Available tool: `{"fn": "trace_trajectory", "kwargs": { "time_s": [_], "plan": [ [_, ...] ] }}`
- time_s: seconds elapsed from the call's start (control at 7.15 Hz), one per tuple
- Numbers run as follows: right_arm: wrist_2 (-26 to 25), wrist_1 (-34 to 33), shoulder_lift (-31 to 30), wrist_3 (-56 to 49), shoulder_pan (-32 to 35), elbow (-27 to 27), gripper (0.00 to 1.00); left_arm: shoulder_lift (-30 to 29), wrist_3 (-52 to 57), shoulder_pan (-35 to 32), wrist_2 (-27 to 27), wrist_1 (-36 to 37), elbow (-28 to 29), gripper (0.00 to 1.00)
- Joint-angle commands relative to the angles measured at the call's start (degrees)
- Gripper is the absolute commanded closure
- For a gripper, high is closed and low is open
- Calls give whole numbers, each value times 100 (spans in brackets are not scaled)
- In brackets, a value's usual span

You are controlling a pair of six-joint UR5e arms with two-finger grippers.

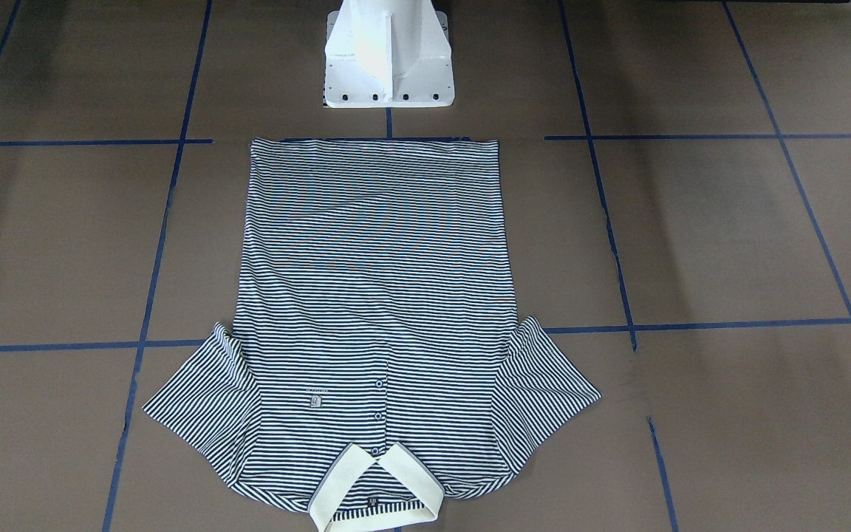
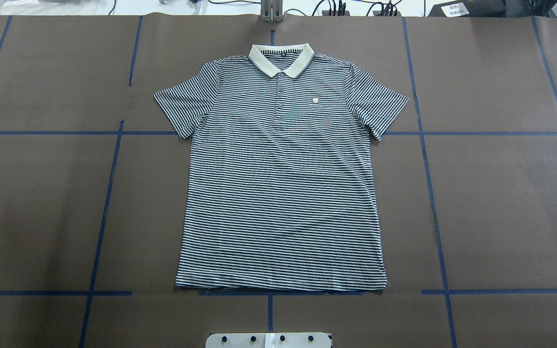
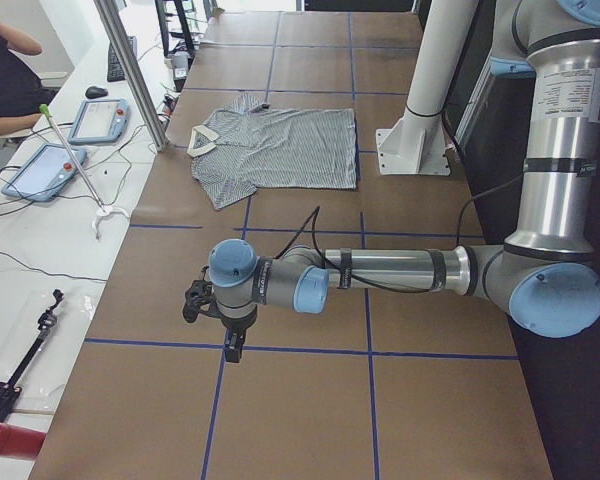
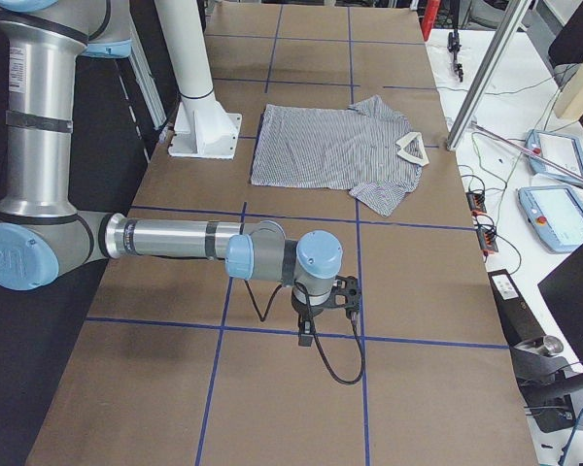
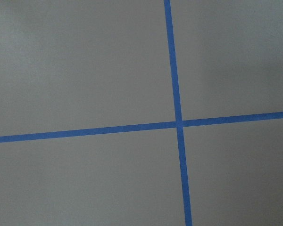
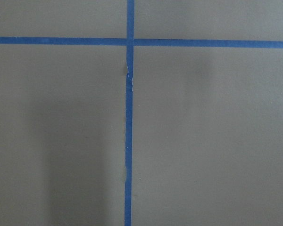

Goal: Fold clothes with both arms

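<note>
The striped polo shirt (image 2: 283,193) lies flat and spread out, front up, with sleeves out to both sides. Its cream collar (image 2: 281,58) points to the far table edge and its hem lies near the robot's base. It also shows in the front-facing view as the shirt (image 1: 381,295), and in the side views as the shirt (image 3: 280,150) and the shirt (image 4: 330,146). My left gripper (image 3: 230,345) hangs low over bare table, far from the shirt; I cannot tell if it is open or shut. My right gripper (image 4: 306,335) hangs likewise at the other end; its state cannot be told either. Both wrist views hold only brown table and blue tape.
The white pedestal base (image 1: 388,66) stands just behind the shirt's hem. Blue tape lines (image 2: 109,193) grid the brown table cover. A side desk with tablets (image 3: 40,170), a metal post (image 3: 130,70) and a seated person (image 3: 5,80) lies beyond the far edge.
</note>
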Motion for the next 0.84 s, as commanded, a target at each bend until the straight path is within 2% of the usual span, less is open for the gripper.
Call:
{"fn": "trace_trajectory", "kwargs": {
  "time_s": [0.0, 0.28, 0.42, 0.56, 0.7],
  "plan": [
    [1, 1, 179, -15, 2, 49, 0, 15, 14, 2, -43, 68, -47, 0],
    [1, 71, 469, -7, -33, 111, 0, -273, -3, 28, -87, -19, -47, 0],
    [36, 576, 636, 2, -42, 33, 0, -702, -38, 37, -105, -2, 31, 0],
    [201, 1434, 690, 132, -137, -334, 0, -1028, -21, 81, -140, -37, 32, 0],
    [316, 1991, 978, 1143, -591, -555, 0, -1144, -30, 534, -131, -898, 58, 0]
  ]
}}
